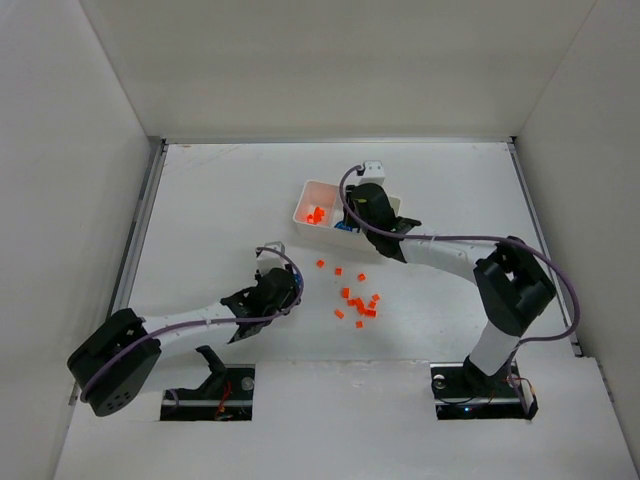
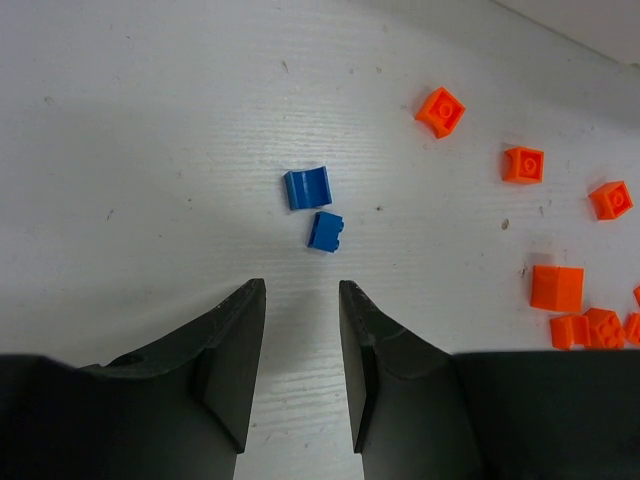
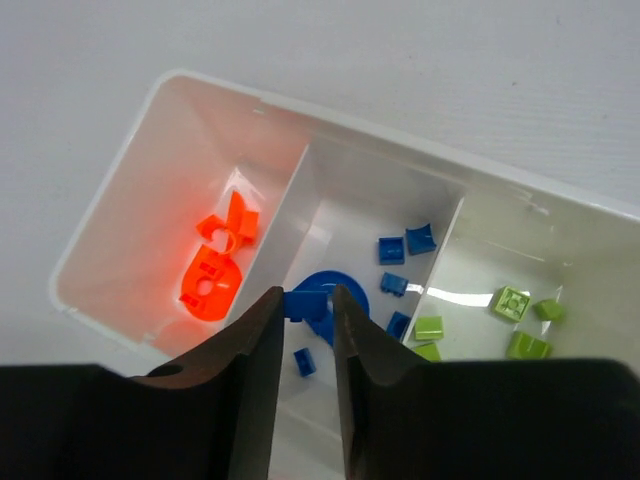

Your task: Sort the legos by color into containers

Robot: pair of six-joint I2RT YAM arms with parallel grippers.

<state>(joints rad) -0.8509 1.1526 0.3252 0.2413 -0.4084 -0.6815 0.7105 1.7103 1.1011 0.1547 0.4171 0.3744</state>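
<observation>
White three-cell tray: orange-red pieces in one end cell, blue pieces in the middle, yellow-green pieces in the other end.
Right gripper: jaws narrow, apparently pinching a small blue brick over the middle cell.
Left gripper: jaws moderately parted, empty, low over the surface, just short of a blue cube and a blue curved piece.
Orange cubes: loose nearby.
Handling, as judged: legos light, rigid, slick; pinch squarely across flat opposite sides.
</observation>
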